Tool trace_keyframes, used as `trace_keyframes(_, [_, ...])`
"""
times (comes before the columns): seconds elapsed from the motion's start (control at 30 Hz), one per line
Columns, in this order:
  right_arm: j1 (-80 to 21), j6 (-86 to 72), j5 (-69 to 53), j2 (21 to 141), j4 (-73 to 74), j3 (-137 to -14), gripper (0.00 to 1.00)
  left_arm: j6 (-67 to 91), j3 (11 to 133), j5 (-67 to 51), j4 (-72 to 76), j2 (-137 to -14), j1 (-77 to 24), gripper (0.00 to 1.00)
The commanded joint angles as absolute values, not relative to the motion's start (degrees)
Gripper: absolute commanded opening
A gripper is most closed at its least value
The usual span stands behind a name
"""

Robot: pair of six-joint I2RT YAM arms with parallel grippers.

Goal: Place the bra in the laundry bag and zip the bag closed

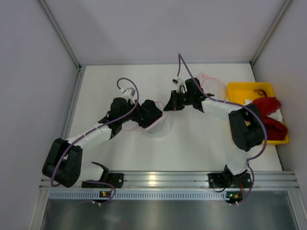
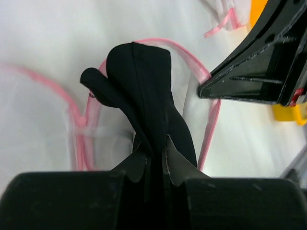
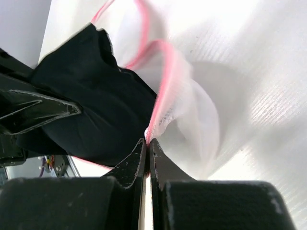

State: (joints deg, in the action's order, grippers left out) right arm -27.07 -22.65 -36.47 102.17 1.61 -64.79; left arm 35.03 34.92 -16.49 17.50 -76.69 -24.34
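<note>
White table [image 1: 192, 143], grey walls [image 1: 29, 72], bra [image 2: 144, 86] at laundry bag [image 3: 192, 110]

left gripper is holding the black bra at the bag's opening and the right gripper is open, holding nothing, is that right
Not quite. The right gripper is not open: its jaws are shut on the pink rim of the laundry bag, as the right wrist view shows. The rest holds: the left gripper grips the black bra at the bag's opening.
</note>
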Motion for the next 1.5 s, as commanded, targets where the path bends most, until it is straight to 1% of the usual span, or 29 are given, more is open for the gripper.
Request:
trace_keyframes(0.0, [-26.0,-23.6,-37.6,99.3,-1.6,-65.2,0.00,20.0,39.8,-11.7,5.9,-73.4,-25.3,0.00])
trace_keyframes(0.03, [-26.0,-24.3,-39.4,99.0,-2.0,-65.1,0.00,13.8,42.6,-9.6,2.9,-73.6,-27.5,0.00])
trace_keyframes(0.1, [-26.0,-25.2,-40.3,98.9,-2.2,-65.2,0.00,8.5,45.3,-3.7,-4.3,-74.5,-29.3,0.00])
trace_keyframes(0.17, [-26.2,-25.8,-41.3,98.3,-2.7,-65.0,0.00,1.9,48.4,-0.6,-7.8,-75.3,-31.5,0.00])
trace_keyframes(0.2, [-26.2,-25.8,-41.5,98.2,-2.7,-65.0,0.00,0.5,49.0,1.8,-9.6,-76.0,-32.1,0.00])
trace_keyframes(0.23, [-26.3,-25.9,-41.7,98.0,-2.7,-65.0,0.00,-4.7,49.6,5.6,-11.5,-76.3,-33.3,0.00])
trace_keyframes(0.3, [-26.5,-26.5,-42.7,98.2,-3.0,-64.9,0.00,-9.5,49.4,10.1,-11.9,-76.6,-35.4,0.00])
trace_keyframes(0.33, [-26.6,-27.3,-43.0,98.4,-3.6,-64.8,0.00,-12.9,49.3,14.0,-11.9,-76.7,-38.0,0.00])
trace_keyframes(0.47, [-26.9,-29.3,-43.9,98.8,-5.8,-64.3,0.00,-17.8,49.0,19.9,-11.8,-77.8,-44.0,0.00])
trace_keyframes(0.6, [-27.2,-30.6,-44.4,99.6,-6.9,-64.1,0.00,-16.7,50.1,19.4,-11.2,-79.7,-48.2,0.00])
trace_keyframes(0.73, [-27.3,-30.7,-44.8,99.2,-6.9,-63.2,0.00,-13.1,52.1,21.1,-9.3,-85.8,-52.0,0.00])
trace_keyframes(0.87, [-27.3,-30.4,-45.3,97.9,-5.9,-61.3,0.00,-9.8,55.1,21.3,-7.7,-92.7,-52.1,0.00])
trace_keyframes(1.0, [-27.2,-30.3,-45.5,96.2,-4.6,-59.5,0.00,-7.7,56.7,20.4,-5.5,-96.1,-51.8,0.00])
trace_keyframes(1.2, [-27.2,-31.7,-45.8,94.7,-4.2,-57.0,0.00,-2.3,57.1,19.2,-6.0,-99.0,-48.4,0.00])
trace_keyframes(1.33, [-27.1,-33.3,-46.0,94.2,-4.5,-55.1,0.00,3.9,57.0,19.9,-7.0,-96.8,-43.6,0.00])
trace_keyframes(1.47, [-27.2,-34.5,-46.2,94.1,-4.5,-54.4,0.00,10.7,60.0,23.5,-13.3,-94.3,-39.9,0.00])
